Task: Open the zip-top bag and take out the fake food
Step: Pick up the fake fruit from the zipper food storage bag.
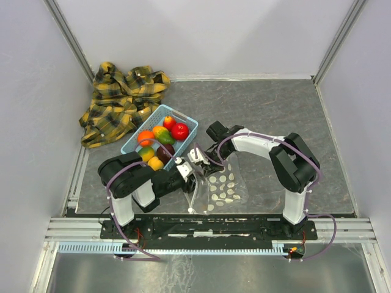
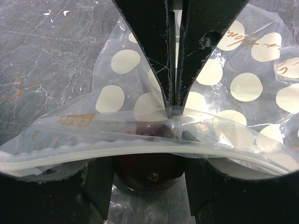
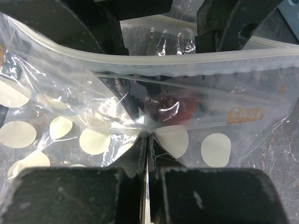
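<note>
**Grey marbled tabletop (image 1: 275, 116): tugging at a bag with a dark red fruit still in its mouth**

Start with the zip-top bag (image 1: 223, 186): near the front edge, between the two arms, clear film with pale dots, raised at its upper-left end. Slack and flat from above, with no fruit showing inside. Along the raised edge, note the white zip strip (image 3: 187, 65), running as two lines with a narrow gap between, so probably parted at least in part.

Gripped from one side. Closed around a dark red fruit just below the strip: the left gripper (image 2: 173, 105). Pressed together on the film, facing it: the right gripper (image 3: 147, 137). Behind the film in both wrist views, a dark reddish round shape: that same fruit.

Just beside, up and to the left: the fake food (image 1: 162, 134), a handful of glossy pieces in red, orange, yellow, green and maroon, heaped outside the bag in a light blue basket (image 1: 183, 115). Beyond that, a yellow plaid cloth (image 1: 119, 101), crumpled toward the far left corner.

Judging from this: removal largely but not wholly done, with the mouth being held or pulled wider. Left to settle: whether anything else hides in the folds.
</note>
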